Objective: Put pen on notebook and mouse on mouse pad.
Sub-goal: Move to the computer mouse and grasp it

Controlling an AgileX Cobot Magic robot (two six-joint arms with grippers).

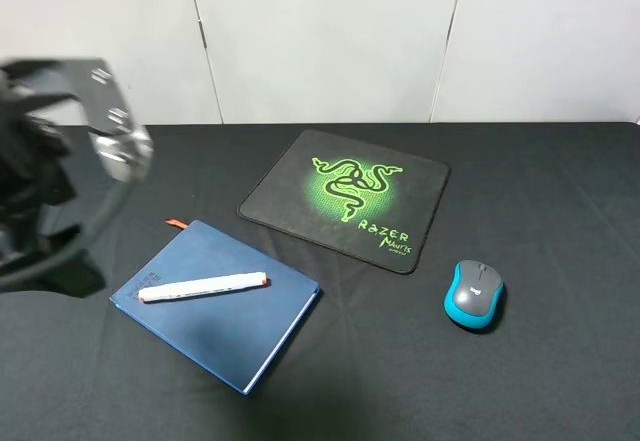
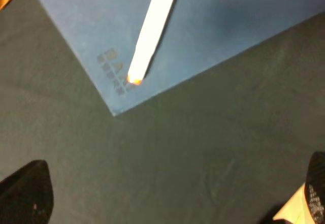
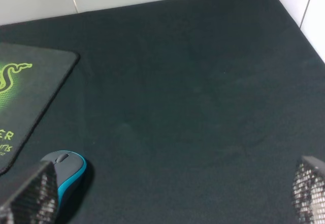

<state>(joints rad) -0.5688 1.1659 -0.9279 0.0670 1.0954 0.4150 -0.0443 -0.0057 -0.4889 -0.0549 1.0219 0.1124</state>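
The pen [image 1: 203, 287] lies flat across the notebook [image 1: 235, 331], its orange ends toward 9 and 3 o'clock in the high view. The left wrist view adds that one orange tip rests on the embossed lettering [image 2: 111, 69] near a notebook corner, which the high view does not resolve. The orange ribbon [image 1: 177, 223] sticks out at the notebook's 12 o'clock corner.

The mouse [image 1: 474, 293] sits on the bare desk [image 1: 560, 191], near the mouse pad [image 1: 290, 189] at its 4 o'clock and apart from it. The right wrist view shows its scroll wheel.

The left gripper [image 2: 170, 198] hangs over the desk just beside the notebook corner, spread wide and holding nothing; in the high view the left arm [image 1: 110, 121] is a blur at 9 o'clock. The right gripper [image 3: 170, 193], seen only by its own camera, is also wide and empty, with one fingertip [image 3: 30, 196] near the mouse.
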